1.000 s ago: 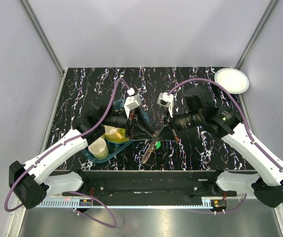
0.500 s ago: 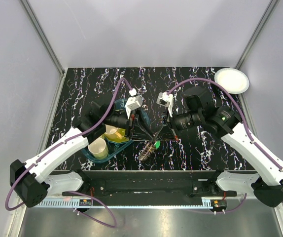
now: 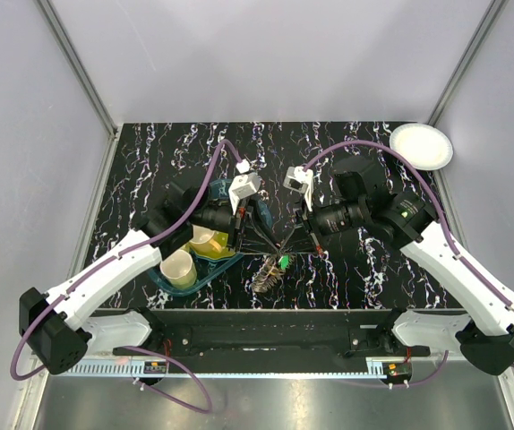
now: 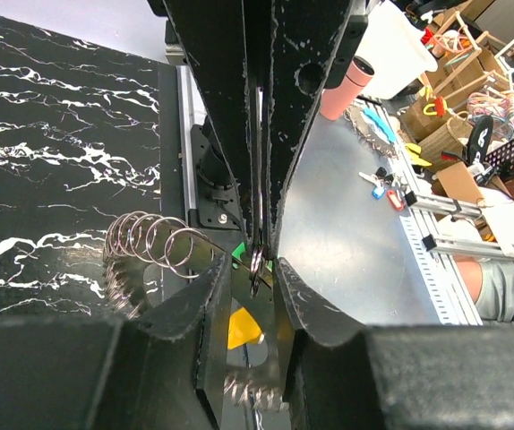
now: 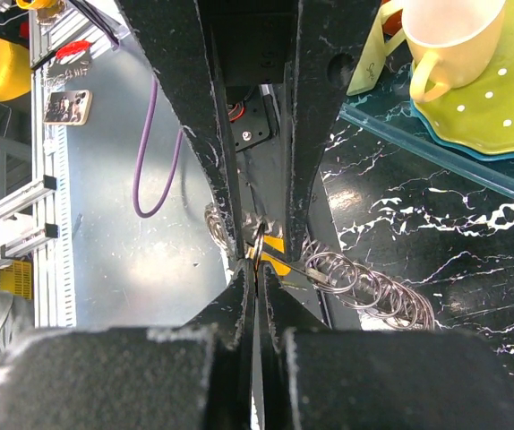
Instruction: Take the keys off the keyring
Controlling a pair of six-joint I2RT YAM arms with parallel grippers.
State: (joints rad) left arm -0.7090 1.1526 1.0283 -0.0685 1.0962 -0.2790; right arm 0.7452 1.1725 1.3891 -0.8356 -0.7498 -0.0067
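While pinched aloft, keyring [image 3: 269,276]: dangling just right of the teal tray [image 3: 205,276], coil of wire loops drooping toward the tray's near side; contact with the tabletop [image 3: 355,152] impossible to tell.
Right hand [image 5: 255,271]: clenched tight on one loop of the keyring, just right of the tray.
Left hand [image 4: 255,269]: fingers [image 4: 205,291] slightly parted either side of a thin loop, not visibly clamping it; reaching from above the tray toward its right.
Tags: green tag [image 3: 284,262] directly under the meeting hands; yellow tag [image 4: 244,327] deeper between the left fingers; both just right of the tray.
Step in hand: probably taking a second grip beside the first, to work a key off the ring.
Doing it well: hold the right pinch firm; close the left pads on the tagged piece alone, not on spare coils; then slide along the wire with a small twist rather than pulling straight.
Risk: snagging neighbouring loops, or swinging the coil into the tray.
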